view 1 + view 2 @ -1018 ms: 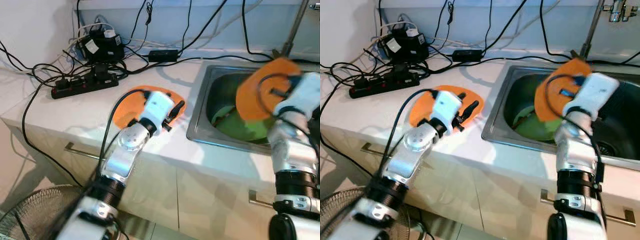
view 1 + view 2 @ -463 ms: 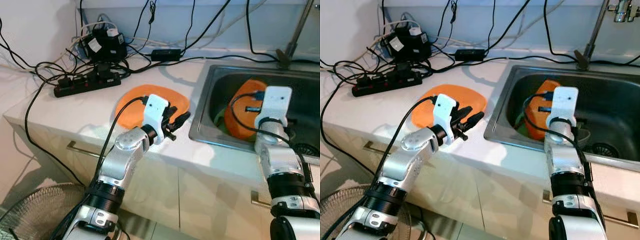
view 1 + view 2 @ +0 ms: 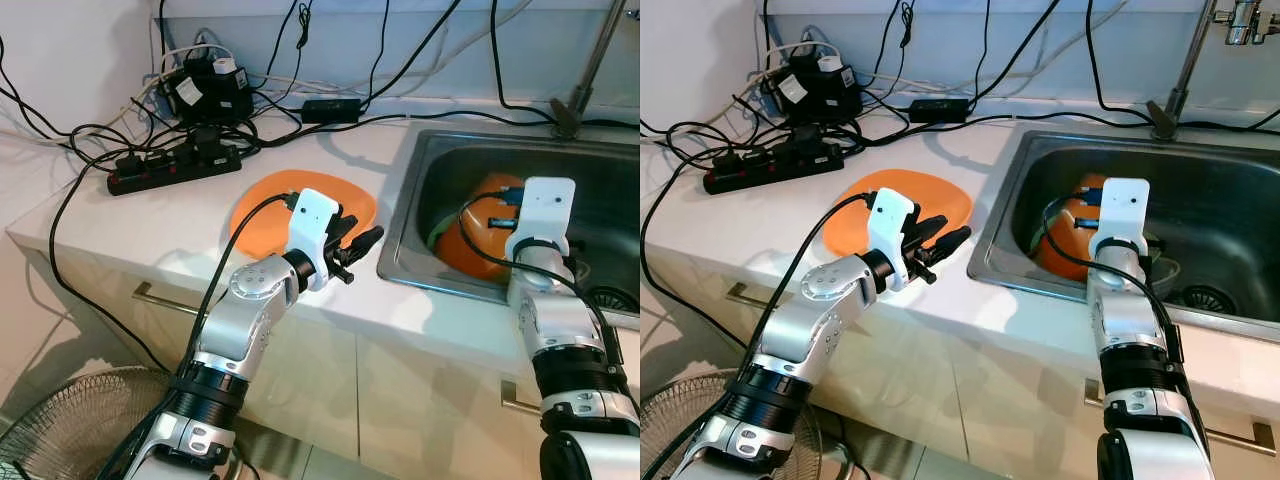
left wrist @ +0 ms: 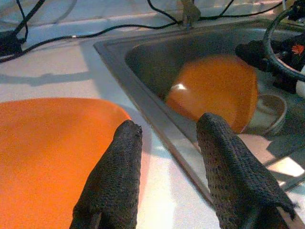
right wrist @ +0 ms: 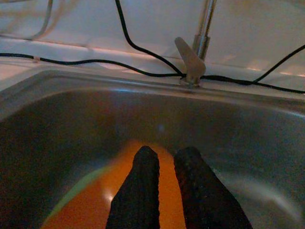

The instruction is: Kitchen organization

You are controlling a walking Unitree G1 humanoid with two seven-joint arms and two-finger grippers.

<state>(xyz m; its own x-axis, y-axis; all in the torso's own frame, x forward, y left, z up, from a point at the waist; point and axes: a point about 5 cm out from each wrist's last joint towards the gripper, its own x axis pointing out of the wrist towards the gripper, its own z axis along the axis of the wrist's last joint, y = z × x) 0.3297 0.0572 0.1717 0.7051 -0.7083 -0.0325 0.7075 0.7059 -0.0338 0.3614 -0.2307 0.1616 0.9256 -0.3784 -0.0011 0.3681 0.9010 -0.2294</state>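
Nearest us, the L arm reaches fwd over the white countertop, its left gripper hovering at the counter's front edge, just beside the sink's rim. We see its fingers spread apart w/ nothing between them, pointing toward the sink. Directly behind it, an orange plate lies flat on the counter, its near edge under the gripper's wrist block.

To the right, the R arm stands up from the cabinet front and leans into the stainless sink. The right gripper points forward over a second orange plate that leans tilted inside the basin, toward the sink's left wall. Its two fingers sit nearly together, only a thin gap between them, tips against or just above the plate's orange face. We can't tell whether they actually pinch the plate or just touch it. A green plate peeks out from under the orange one on one side. Next to them in the basin sits a small pale bowl, and the drain is further right.

Farther back, a black power strip and a tangle of black cables w/ adapters crowd the counter's rear left corner. A faucet rises behind the sink, w/ cables draped past its base along the wall.
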